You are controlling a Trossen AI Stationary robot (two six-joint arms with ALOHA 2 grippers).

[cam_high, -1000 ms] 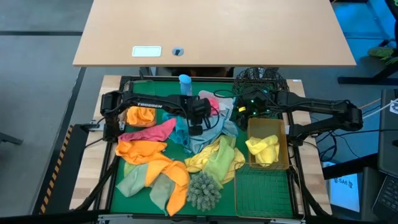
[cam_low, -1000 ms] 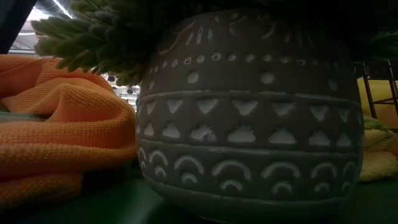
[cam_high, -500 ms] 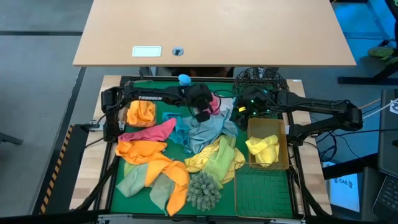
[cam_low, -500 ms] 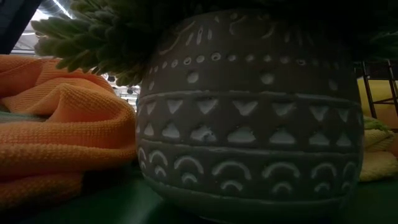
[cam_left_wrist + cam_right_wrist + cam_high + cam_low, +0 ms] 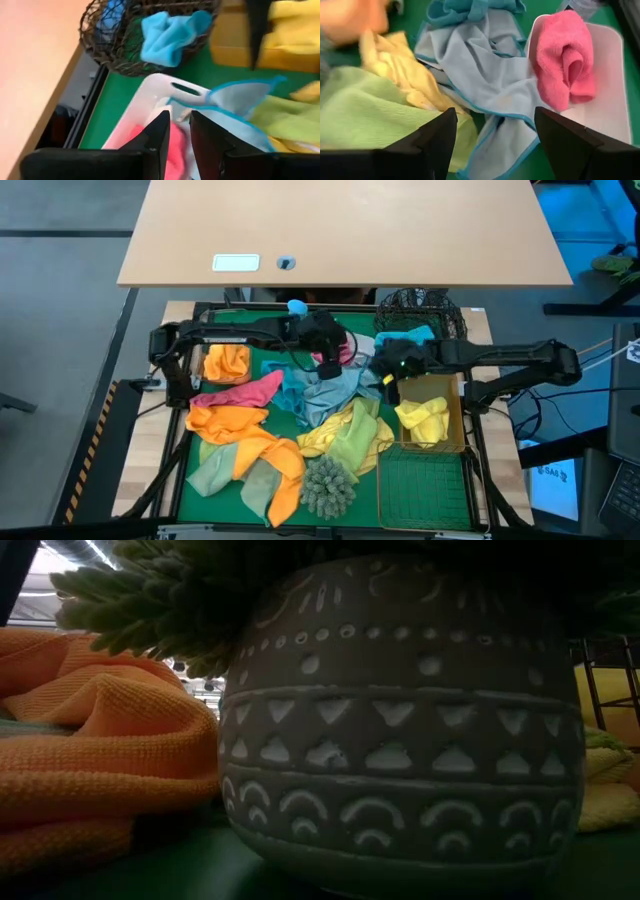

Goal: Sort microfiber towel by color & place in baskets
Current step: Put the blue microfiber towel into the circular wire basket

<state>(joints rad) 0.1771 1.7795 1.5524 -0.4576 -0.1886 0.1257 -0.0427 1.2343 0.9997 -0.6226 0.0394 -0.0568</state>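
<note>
Since a second ago the left claw (image 5: 328,358) has travelled from the middle of the towel pile toward the back of the worktop (image 5: 190,490), and the right claw (image 5: 388,375) has swung inward off the black mesh basket (image 5: 420,305), leaving a teal towel (image 5: 167,35) draped in it.

The left claw is now hanging over the white tub (image 5: 150,105), fingers nearly together; whether they are pinching the pink towel (image 5: 565,57) lying in that tub, I cannot tell. Pink is probably being collected there.

The right claw is hovering with fingers spread wide and holding nothing, above the pale blue-grey towel (image 5: 485,85) (likely lining up the next pick). The yellow towel (image 5: 422,418) is sitting in the gold basket (image 5: 455,395); a second gold basket (image 5: 425,485) is in front of it. Orange, yellow, pink and pale green cloths are lying unsorted.

The low view is blocked by a patterned pot (image 5: 400,730) and an orange towel (image 5: 100,770). The left fingertips are in full view in the left wrist view.
</note>
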